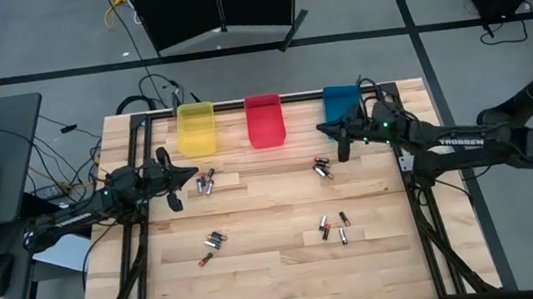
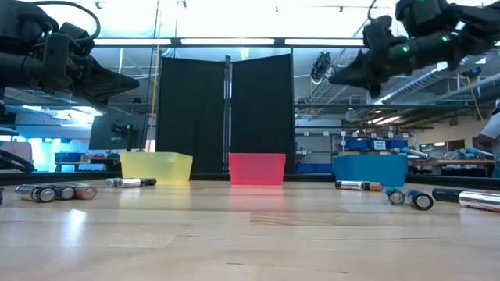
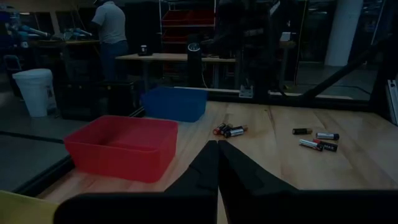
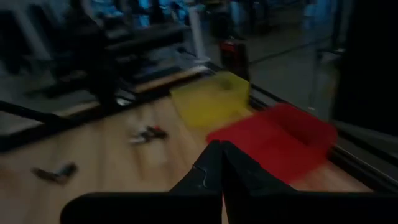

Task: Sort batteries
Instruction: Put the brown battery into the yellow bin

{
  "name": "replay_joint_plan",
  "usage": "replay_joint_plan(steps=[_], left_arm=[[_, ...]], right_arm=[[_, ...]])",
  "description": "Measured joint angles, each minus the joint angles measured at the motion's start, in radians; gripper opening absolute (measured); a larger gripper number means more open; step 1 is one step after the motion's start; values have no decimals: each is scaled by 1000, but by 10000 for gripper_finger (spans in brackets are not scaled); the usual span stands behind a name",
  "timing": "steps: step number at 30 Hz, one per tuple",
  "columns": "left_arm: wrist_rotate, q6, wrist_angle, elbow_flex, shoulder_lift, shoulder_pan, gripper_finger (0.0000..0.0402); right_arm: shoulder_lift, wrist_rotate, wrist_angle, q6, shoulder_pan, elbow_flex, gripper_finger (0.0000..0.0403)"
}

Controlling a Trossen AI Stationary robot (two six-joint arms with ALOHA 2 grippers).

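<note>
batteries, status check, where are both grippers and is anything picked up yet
Left gripper shut, empty, raised near the yellow plastic bin. Right gripper shut, empty, raised by the blue plastic bin. Small cylindrical batteries all loose on the wooden table. Nothing blocking.

Yellow bin (image 1: 196, 128), red bin (image 1: 264, 120), blue bin (image 1: 341, 105) line the table (image 1: 281, 279).

Yellow bin (image 1: 196, 128), red bin (image 1: 264, 120), blue bin (image 1: 341, 103)
</note>
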Motion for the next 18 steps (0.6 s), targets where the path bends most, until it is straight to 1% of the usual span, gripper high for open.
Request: replay_joint_plan(steps=[2,4,8,10,12,15,18], left_arm=[[0,0,0,0,0,0,12],[0,0,0,0,0,0,13],[0,0,0,0,0,0,13],[0,0,0,0,0,0,13],[0,0,0,0,0,0,13],[0,0,0,0,0,0,12],[0,0,0,0,0,0,13]], right_arm=[[17,-56,-27,0,9,29,5],[24,-90,-74,-19,20,55,10],[33,-90,-198,-113,73,76,12],[42,-47,-231,-110,106,76,11],[44,0,-265,-56,131,79,10],[35,13,-476,28,160,149,16],[38,99,-681,83,207,226,23]])
